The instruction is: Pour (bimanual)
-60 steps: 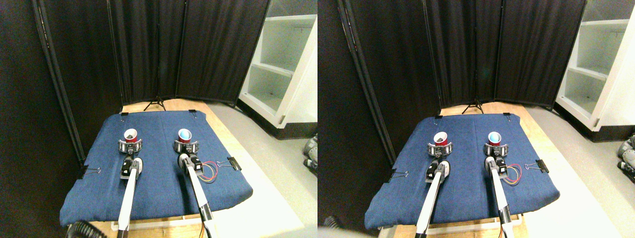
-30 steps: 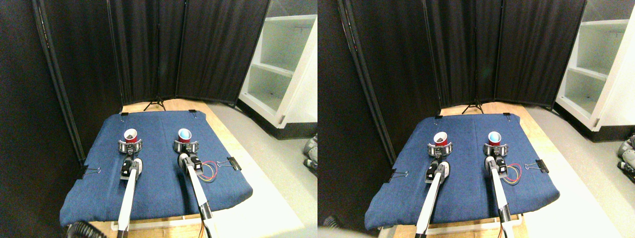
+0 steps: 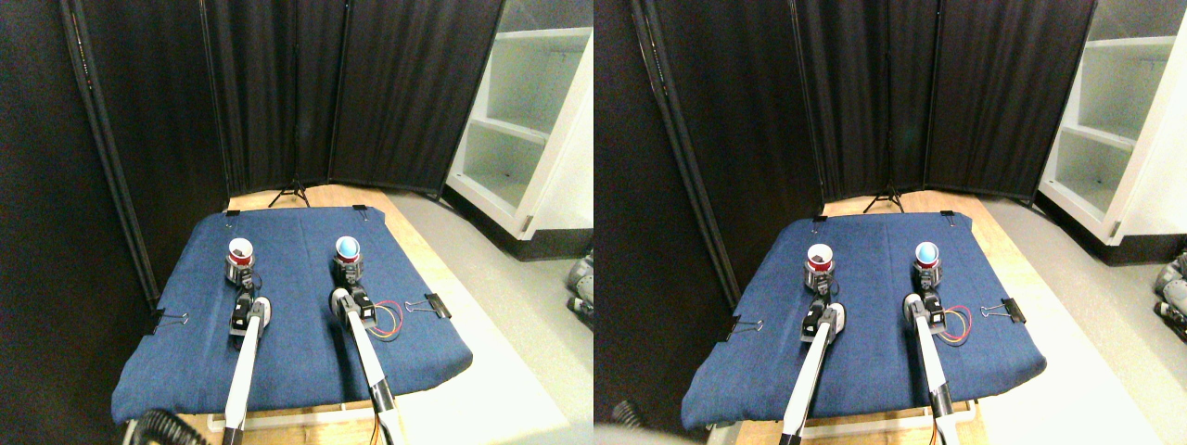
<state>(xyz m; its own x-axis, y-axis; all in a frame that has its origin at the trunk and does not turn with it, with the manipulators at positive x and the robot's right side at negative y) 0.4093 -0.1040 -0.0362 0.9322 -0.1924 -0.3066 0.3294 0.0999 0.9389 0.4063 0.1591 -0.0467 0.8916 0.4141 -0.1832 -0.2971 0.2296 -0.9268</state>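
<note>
A blue cloth [image 3: 306, 324] covers the wooden tabletop [image 3: 408, 232] and serves as the landmark here. Behind its far edge stand black curtain panels [image 3: 278, 93], and off past its right side is a white shelf unit [image 3: 529, 120]. Black binder clips pin the cloth's edges, one at its right side [image 3: 433, 304] and one at its left [image 3: 159, 320].

Both pale manipulators reach up from the cloth's near edge toward its middle. The left gripper [image 3: 239, 273] has its jaws drawn in snugly against the sides of a red cup [image 3: 240, 251] with a white interior, upright on the cloth's left-centre. The right gripper [image 3: 347, 269] is likewise closed around a cup with a blue interior [image 3: 347, 247], upright on the cloth's right-centre. The two cups stand well apart. Coloured wires [image 3: 389, 320] loop on the cloth just right of the right manipulator.
</note>
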